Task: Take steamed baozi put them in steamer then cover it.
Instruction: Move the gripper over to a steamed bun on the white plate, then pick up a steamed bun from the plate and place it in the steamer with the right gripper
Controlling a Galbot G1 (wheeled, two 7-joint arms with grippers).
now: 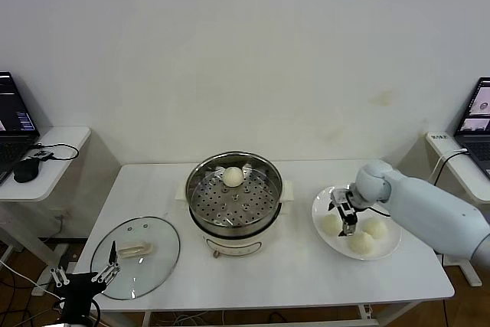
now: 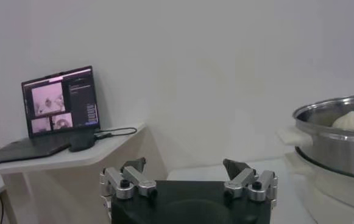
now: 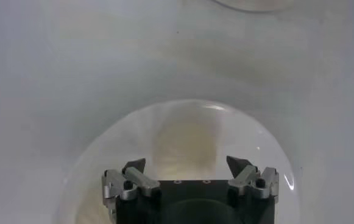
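One steamed baozi (image 1: 233, 176) sits on the perforated tray at the back of the steamer (image 1: 235, 198), which stands in the middle of a white table (image 1: 291, 273). Three more baozi (image 1: 360, 242) lie on a white plate (image 1: 390, 246) to the steamer's right. The cover (image 1: 136, 256) lies flat on the table to the steamer's left, handle up. Behind is a plain white wall, with a laptop (image 1: 15, 116) on a side table at the left and another at the far right. The right gripper (image 1: 344, 214) hangs over the plate beside the leftmost bun, fingers spread wide, holding nothing. The left gripper (image 1: 107, 266) waits at the table's front left edge by the cover, fingers wide apart and empty.
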